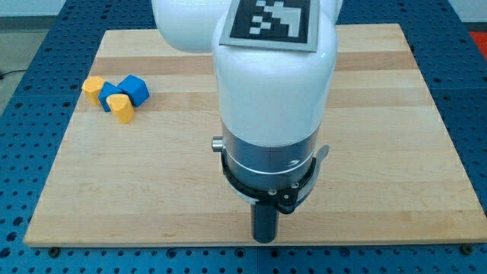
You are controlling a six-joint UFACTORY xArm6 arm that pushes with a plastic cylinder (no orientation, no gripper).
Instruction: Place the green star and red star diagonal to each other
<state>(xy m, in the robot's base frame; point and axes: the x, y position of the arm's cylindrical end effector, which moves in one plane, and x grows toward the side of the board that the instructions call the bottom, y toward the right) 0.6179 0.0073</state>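
No green star and no red star show in the camera view; the white arm body (274, 84) covers the middle of the wooden board (396, 152) and may hide them. My tip (264, 240) is at the view's bottom centre, near the board's front edge, with no block touching it. The only blocks in sight are a cluster at the view's upper left: a yellow block (93, 89), a blue block (135, 88), a second blue block (109, 93) between them, and a yellow block (120, 108) just below. The tip is far to the right of and below this cluster.
The board lies on a blue perforated table (23, 152). A black-and-white marker tag (272, 21) sits on top of the arm. A dark ring and clamp (270, 179) circle the arm above the rod.
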